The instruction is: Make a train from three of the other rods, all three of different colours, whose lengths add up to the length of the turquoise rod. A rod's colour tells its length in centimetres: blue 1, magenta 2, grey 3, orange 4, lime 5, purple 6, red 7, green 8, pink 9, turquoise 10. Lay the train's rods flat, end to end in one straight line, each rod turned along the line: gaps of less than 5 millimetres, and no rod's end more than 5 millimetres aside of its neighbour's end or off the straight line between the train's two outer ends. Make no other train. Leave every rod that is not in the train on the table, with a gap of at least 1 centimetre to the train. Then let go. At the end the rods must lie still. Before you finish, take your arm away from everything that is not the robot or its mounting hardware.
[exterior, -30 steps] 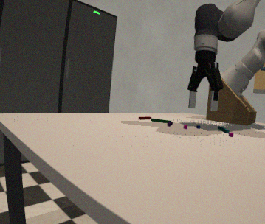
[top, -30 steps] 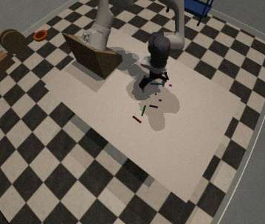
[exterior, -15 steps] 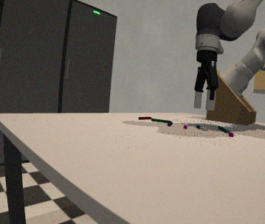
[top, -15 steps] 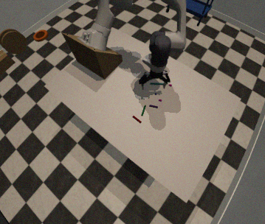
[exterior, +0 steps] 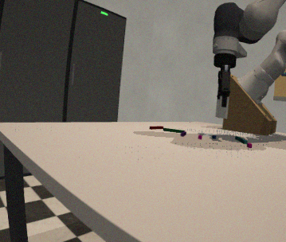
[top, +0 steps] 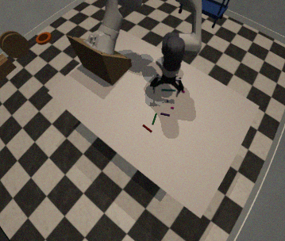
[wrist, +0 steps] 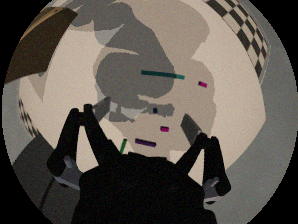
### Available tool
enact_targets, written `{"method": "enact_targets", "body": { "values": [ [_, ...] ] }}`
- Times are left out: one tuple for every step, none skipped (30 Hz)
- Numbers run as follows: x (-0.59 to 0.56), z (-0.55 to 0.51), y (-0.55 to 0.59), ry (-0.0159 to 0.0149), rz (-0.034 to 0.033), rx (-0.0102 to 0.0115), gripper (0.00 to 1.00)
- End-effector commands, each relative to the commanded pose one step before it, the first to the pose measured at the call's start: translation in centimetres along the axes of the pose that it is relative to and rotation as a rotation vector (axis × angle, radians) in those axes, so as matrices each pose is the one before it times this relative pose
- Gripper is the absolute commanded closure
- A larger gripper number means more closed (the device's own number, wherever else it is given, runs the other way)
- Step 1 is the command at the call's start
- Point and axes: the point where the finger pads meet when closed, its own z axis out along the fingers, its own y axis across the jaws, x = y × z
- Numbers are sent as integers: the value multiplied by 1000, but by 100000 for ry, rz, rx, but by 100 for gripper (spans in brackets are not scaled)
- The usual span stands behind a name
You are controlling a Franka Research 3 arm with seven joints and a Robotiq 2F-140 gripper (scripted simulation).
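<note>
Hovering above the pale table [top: 204, 158] [exterior: 141, 179] [wrist: 195, 45], fingers [top: 167, 88] [exterior: 221, 113] wide apart, rods inside its edges, space between fingers and tabletop.

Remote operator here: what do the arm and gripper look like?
The arm has rounded pale grey links with a dark grey section near the wrist. The gripper is black, with jointed linkage fingers and flat grey pads. I see no cables.
</note>
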Motion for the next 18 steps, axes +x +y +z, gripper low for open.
{"method": "enact_targets", "body": {
  "values": [
    [376,-15,173,764,16684,1241,0],
    [35,-7,12,-27,1622,-1,0],
    [0,0,0,0,0,0,0],
    [0,0,0,0,0,0,0],
    [94,-19,30,-73,4353,-6,0],
    [35,-7,9,-27,1582,-3,0],
    [36,-7,9,-28,1629,-4,0],
    [35,-7,8,-27,1603,-4,0],
    [35,-7,8,-27,1590,-5,0],
    [35,-7,7,-27,1582,-5,0],
    [35,-7,6,-27,1578,-6,0],
    [35,-7,6,-27,1576,-6,0],
    [35,-7,5,-27,1575,-6,0],
    [35,-7,5,-27,1574,-7,0],
    [35,-7,4,-28,1573,-7,0],
    [35,-7,4,-28,1572,-8,0],
    [35,-7,3,-28,1571,-8,0],
    [35,-8,2,-28,1571,-9,0]
  ]
}}
